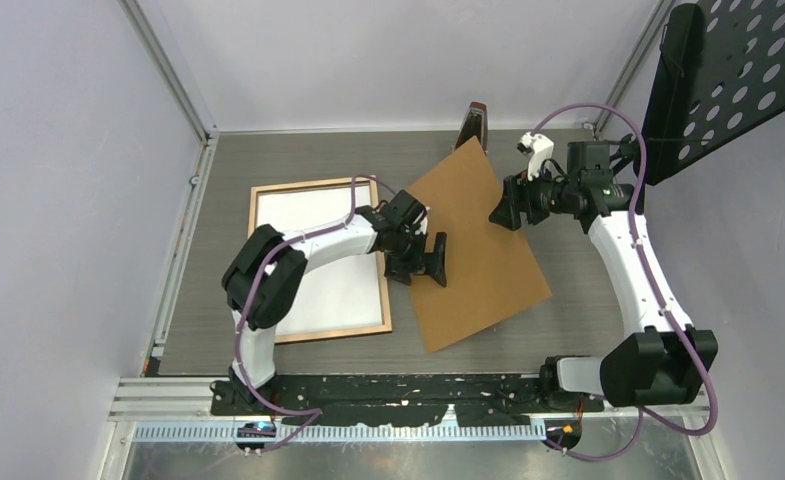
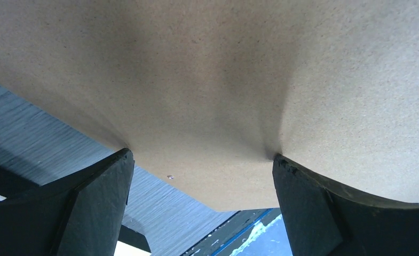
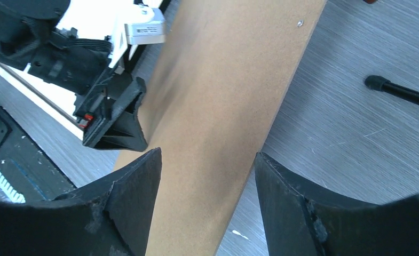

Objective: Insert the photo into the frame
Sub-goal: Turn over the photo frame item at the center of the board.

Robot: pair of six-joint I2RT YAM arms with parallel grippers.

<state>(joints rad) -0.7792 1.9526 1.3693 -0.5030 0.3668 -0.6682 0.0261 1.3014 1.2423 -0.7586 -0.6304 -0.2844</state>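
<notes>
The frame (image 1: 318,184) lies flat at the left of the table, its light wood border up. A white sheet (image 1: 308,215) fills it, apparently the photo's plain reverse; no beach picture shows. The brown hardboard backing sheet (image 1: 488,270) lies askew at the centre. My left gripper (image 1: 430,262) is open at the board's left edge. Its wrist view has the jaws wide apart (image 2: 202,154), fingertips against the board (image 2: 223,80), nothing between them. My right gripper (image 1: 501,213) is open over the board's far part, and the board (image 3: 223,96) runs beneath it (image 3: 207,154).
A dark brown object (image 1: 473,120) stands behind the board's far corner. A black perforated panel (image 1: 728,80) hangs at the back right. A black rod (image 3: 399,90) lies on the table right of the board. A black rail (image 1: 408,390) runs along the near edge.
</notes>
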